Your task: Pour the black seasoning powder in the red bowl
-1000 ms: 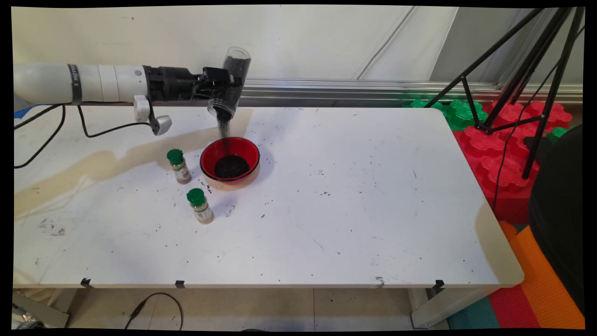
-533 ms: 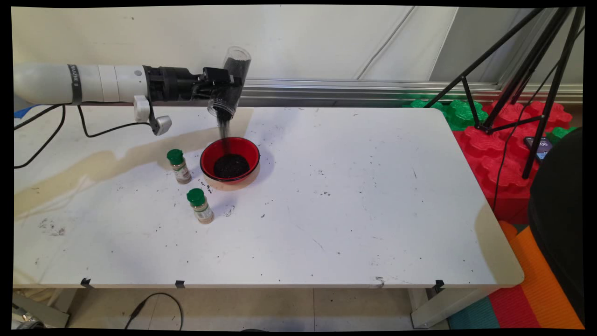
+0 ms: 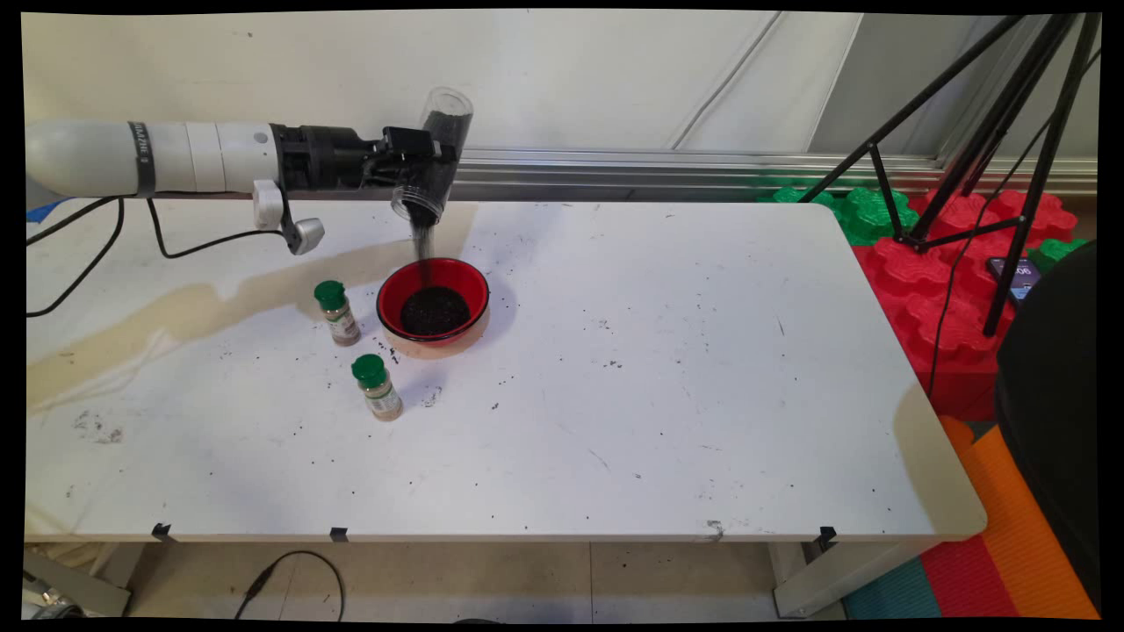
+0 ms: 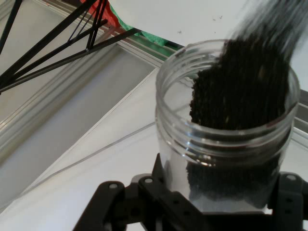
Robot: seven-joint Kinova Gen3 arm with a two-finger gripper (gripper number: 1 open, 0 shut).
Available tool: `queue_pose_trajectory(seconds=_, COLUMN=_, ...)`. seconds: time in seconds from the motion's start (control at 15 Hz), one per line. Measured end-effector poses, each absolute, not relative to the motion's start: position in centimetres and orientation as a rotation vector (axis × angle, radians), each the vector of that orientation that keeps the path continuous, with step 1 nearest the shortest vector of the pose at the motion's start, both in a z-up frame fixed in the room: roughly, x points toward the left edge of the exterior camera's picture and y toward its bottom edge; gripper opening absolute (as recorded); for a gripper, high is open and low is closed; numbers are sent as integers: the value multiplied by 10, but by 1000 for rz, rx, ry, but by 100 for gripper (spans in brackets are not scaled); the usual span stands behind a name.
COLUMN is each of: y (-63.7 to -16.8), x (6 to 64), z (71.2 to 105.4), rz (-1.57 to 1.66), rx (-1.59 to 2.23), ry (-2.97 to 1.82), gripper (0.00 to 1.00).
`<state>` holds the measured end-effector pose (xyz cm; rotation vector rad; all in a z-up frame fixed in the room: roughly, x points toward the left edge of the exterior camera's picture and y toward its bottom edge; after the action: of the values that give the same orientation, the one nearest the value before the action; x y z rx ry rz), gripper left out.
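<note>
One clear jar (image 3: pixel 432 154) of dark grains, clamped in the tool (image 3: pixel 420 156), tipped mouth-down above red bowl (image 3: pixel 433 301) on tabletop (image 3: pixel 667 369); grains streaming in. Two green-capped bottles (image 3: pixel 337 312) stand beside the bowl.

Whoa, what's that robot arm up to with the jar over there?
The gripper holds a clear jar tipped mouth-down above a red bowl on the white table. Dark grains are streaming from the jar into the bowl, where a dark heap has gathered. Two green-capped spice bottles stand upright just left of the bowl.
</note>
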<state>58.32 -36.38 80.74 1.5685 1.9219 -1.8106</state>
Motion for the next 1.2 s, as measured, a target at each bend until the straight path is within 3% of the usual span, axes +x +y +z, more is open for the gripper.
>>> queue_pose_trajectory(seconds=1.2, y=-365, x=580, z=806, rz=-1816, rx=1554, ry=1957, gripper=0)
